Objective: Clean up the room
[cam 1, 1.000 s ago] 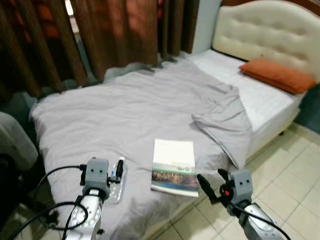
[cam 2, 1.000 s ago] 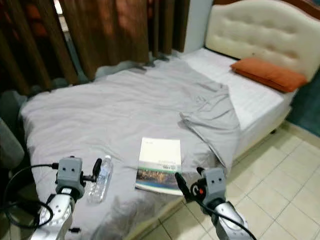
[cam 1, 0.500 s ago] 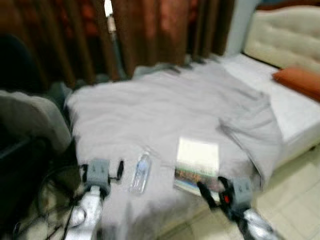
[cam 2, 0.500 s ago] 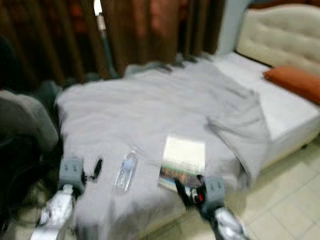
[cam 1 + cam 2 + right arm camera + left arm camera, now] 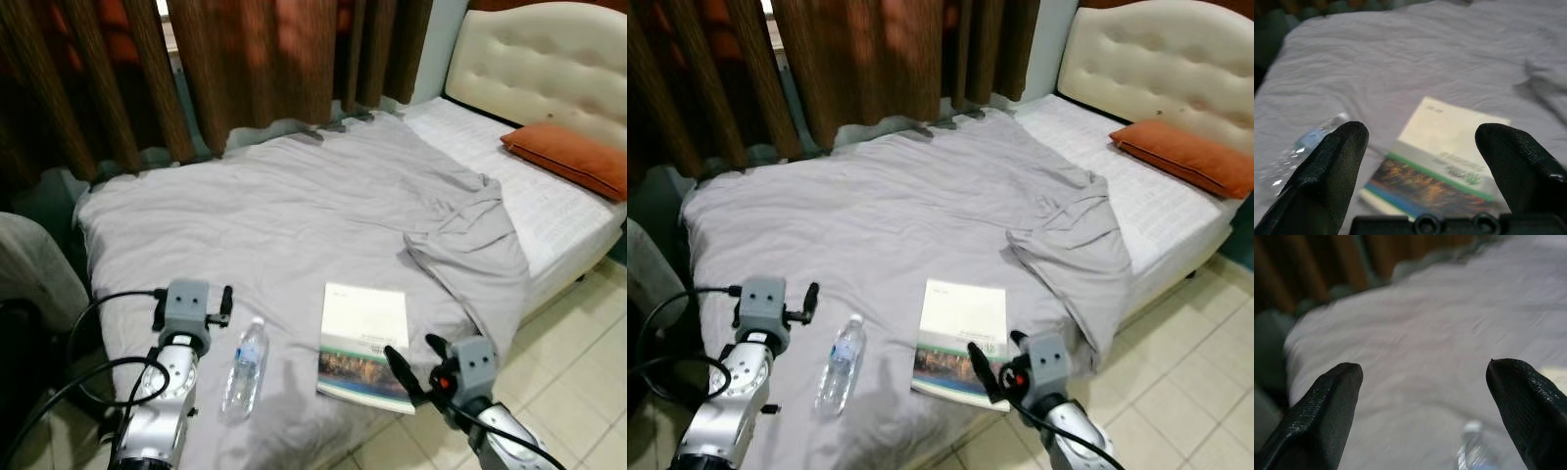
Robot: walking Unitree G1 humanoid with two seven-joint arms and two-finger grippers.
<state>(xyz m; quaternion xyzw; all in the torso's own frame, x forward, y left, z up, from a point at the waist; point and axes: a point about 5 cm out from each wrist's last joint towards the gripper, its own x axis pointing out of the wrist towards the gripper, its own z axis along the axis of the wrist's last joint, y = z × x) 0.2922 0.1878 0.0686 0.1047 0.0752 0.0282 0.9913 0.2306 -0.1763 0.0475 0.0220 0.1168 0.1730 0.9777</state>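
Observation:
A clear plastic water bottle [image 5: 245, 365] lies on the grey bedsheet [image 5: 294, 206] near the bed's front edge. Beside it, to the right, lies a white book [image 5: 364, 333] with a green and photo cover. My left gripper [image 5: 224, 305] hovers open just left of the bottle, empty. In front of the book's near corner my right gripper [image 5: 413, 357] is open, also empty. The right wrist view shows the book [image 5: 1442, 161] between its fingers [image 5: 1327, 171] and the bottle off to the left. The bottle cap [image 5: 1471, 445] appears blurred in the left wrist view.
An orange pillow [image 5: 568, 157] rests on the white mattress [image 5: 549, 211] by a cream padded headboard [image 5: 549, 59]. A crumpled fold of sheet [image 5: 470, 250] hangs over the bed's right side. Brown curtains [image 5: 245, 59] stand behind. Tiled floor [image 5: 578, 372] lies right. A grey chair [image 5: 29, 264] stands left.
The camera has swung and steadied, so the whole scene shifted and the blur is gone. Bottle and book lie as before; both grippers stay open near them.

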